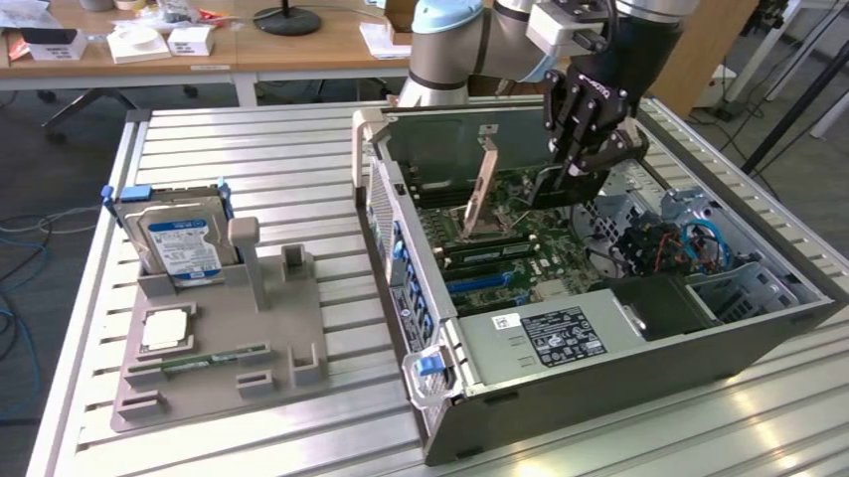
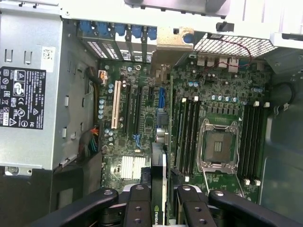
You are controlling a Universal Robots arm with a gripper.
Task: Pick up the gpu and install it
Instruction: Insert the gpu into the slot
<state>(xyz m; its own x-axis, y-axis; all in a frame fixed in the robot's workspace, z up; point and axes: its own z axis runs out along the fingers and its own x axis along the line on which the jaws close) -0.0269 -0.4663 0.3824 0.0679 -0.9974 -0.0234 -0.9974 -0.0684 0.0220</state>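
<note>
gpu (image 2: 158, 179) standing on edge between the gripper (image 2: 162, 205) fingers, gripper about half closed and clamped on the card, held above the motherboard (image 2: 142, 118) inside the open computer case (image 1: 597, 397)

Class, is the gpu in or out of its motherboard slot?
Out: the end effector grips the gpu above the motherboard; its slots lie empty.

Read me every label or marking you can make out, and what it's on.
No text is readable.
Power supply label: print too small.
Hard drive label: blurred.
Card: a logo, no legible words.
</note>
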